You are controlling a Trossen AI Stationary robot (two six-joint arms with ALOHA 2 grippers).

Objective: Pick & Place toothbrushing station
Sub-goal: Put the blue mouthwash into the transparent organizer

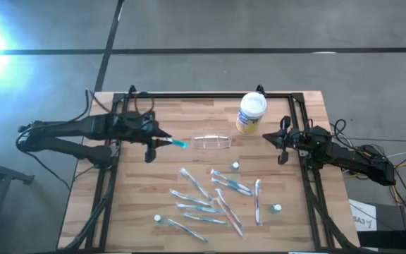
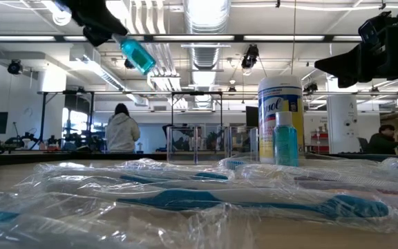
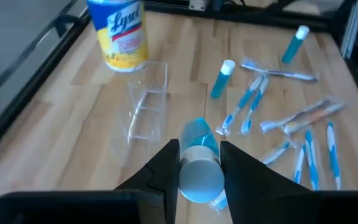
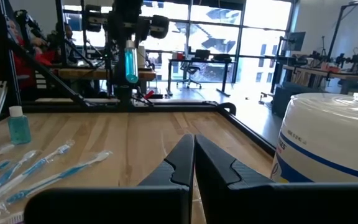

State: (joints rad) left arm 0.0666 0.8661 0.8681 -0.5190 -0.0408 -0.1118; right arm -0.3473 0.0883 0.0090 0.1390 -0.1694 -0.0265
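The toothbrushing station (image 1: 211, 141) is a small clear plastic holder resting on its base mid-table, also in the left wrist view (image 3: 146, 109). My left gripper (image 1: 162, 143) hovers just to its left, above the table, shut on a small blue bottle (image 3: 201, 134) with a white cap. That bottle also shows high up in the low view (image 2: 137, 55). My right gripper (image 4: 193, 155) waits shut at the table's right edge (image 1: 282, 144), touching nothing. My left gripper pinches the blue bottle at its white-capped end (image 3: 197, 163) between its two fingers (image 3: 166, 163). The bottle lies along the fingers, with its blue bottom end (image 1: 180, 144) sticking out past the fingertips toward the station. It is lifted clear of the table and slants downward.
A white-lidded, yellow-labelled canister (image 1: 251, 113) stands behind the station to the right. Several wrapped toothbrushes (image 1: 210, 197) lie across the near half, with small blue bottles (image 1: 235, 166), (image 1: 276, 209), (image 1: 158, 219) standing among them. A black frame (image 1: 210, 94) borders the table.
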